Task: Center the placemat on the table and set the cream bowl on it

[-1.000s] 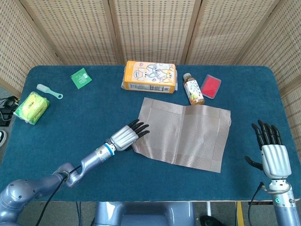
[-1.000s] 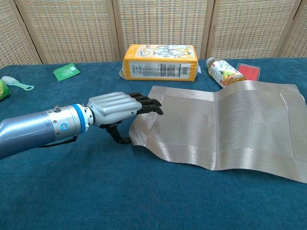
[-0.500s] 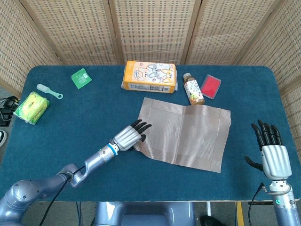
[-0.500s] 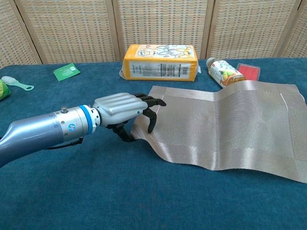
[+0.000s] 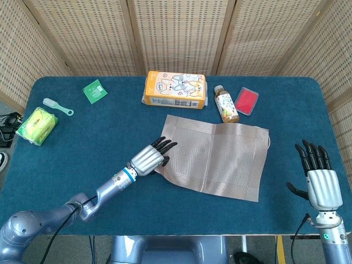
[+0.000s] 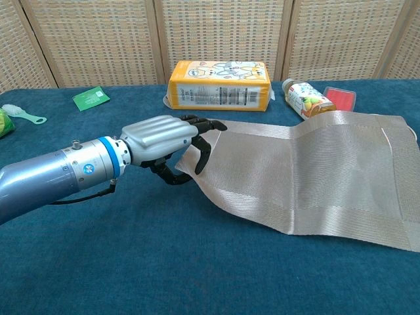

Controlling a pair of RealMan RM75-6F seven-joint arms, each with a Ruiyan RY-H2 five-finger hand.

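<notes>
The beige woven placemat [image 5: 220, 157] lies right of the table's middle, slightly skewed, its far edge humped up against a bottle. My left hand [image 5: 148, 159] is at the mat's near left corner. In the chest view this left hand [image 6: 164, 141] pinches that corner of the placemat [image 6: 308, 170] between thumb and a finger and holds it raised off the cloth. My right hand [image 5: 320, 184] hovers at the table's front right edge with its fingers spread and nothing in it. The cream bowl's rim shows from under the mat's right edge.
Along the back stand an orange tissue pack [image 5: 175, 89], a small drink bottle [image 5: 226, 104] lying on its side and a red flat case [image 5: 246, 100]. At the left lie a green packet [image 5: 95, 91], a pale scoop [image 5: 58, 106] and a yellow-green pack [image 5: 37, 125].
My left hand's fingers have closed on the mat's left corner, lifted it and drawn the mat slightly left. The right hand has stayed put.
</notes>
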